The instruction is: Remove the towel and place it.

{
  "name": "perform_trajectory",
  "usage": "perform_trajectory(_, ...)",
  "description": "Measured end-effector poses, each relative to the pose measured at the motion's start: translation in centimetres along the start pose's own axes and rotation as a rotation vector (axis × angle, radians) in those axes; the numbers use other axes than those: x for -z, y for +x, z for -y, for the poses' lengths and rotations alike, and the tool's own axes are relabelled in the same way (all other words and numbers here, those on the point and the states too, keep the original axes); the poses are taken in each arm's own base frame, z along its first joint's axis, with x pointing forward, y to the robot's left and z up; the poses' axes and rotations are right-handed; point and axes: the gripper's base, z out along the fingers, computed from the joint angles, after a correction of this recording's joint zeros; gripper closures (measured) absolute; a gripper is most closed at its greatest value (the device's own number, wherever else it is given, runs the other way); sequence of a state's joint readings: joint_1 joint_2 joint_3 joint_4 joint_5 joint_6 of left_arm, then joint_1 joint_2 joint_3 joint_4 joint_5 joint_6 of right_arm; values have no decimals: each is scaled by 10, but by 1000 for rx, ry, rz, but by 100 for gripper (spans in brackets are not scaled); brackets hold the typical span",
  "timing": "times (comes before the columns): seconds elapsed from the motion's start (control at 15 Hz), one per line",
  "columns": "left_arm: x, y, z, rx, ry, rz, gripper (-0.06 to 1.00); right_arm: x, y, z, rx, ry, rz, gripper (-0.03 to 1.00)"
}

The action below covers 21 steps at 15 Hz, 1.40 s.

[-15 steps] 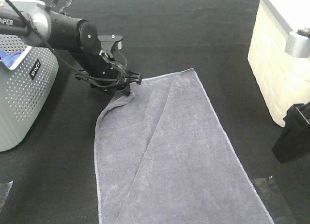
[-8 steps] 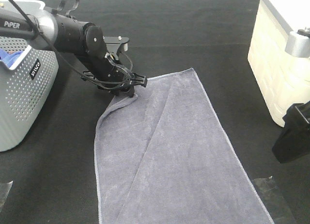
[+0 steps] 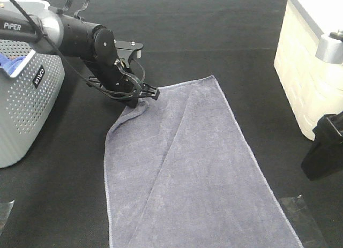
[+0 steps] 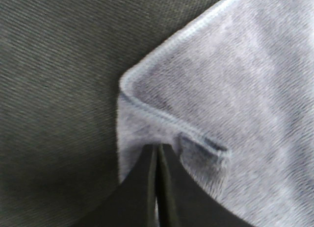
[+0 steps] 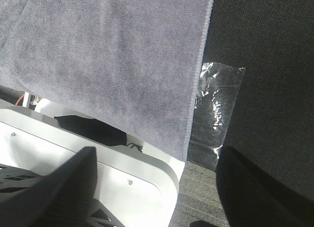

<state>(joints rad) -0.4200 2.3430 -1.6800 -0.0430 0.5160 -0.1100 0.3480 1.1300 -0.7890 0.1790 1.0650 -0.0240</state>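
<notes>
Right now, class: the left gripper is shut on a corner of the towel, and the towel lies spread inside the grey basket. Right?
No. The towel lies spread on the black table beside the grey basket, not inside it, as the exterior high view shows. The left gripper is indeed shut on a corner.

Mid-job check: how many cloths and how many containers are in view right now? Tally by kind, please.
Cloths: 2 (the towel spread on the table, a blue cloth inside the basket)
Containers: 2 (the grey basket on the left, a cream bin on the right)
Total: 4
</notes>
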Motion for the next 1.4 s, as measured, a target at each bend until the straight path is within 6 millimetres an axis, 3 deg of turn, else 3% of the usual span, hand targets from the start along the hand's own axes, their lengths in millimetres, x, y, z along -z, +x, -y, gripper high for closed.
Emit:
perform_trajectory(0.33, 32, -17, 0, -35, -14, 70, 94, 0, 0, 0, 0, 0, 0, 31)
perform_trajectory(0.47, 31, -15, 0, -23, -9, 49, 94, 0, 0, 0, 0, 0, 0, 31)
perform_trajectory(0.53, 30, -13, 1, -8, -1, 34, 88, 0, 0, 0, 0, 0, 0, 31)
perform_trajectory(0.67, 24, -9, 2, 26, 17, 6, 59, 0, 0, 0, 0, 0, 0, 31)
perform_trajectory(0.73, 24, -9, 2, 26, 17, 6, 59, 0, 0, 0, 0, 0, 0, 31)
perform_trajectory(0.8, 17, -5, 3, 51, 30, -14, 45, 0, 0, 0, 0, 0, 0, 31)
perform_trajectory(1.27, -3, 3, 8, 48, 45, -15, 54, 0, 0, 0, -1, 0, 0, 31)
perform_trajectory(1.33, -4, 3, 8, 43, 45, -16, 63, 0, 0, 0, -1, 0, 0, 31)
perform_trajectory(1.4, -4, 4, 8, 35, 45, -16, 78, 0, 0, 0, -6, 0, 0, 31)
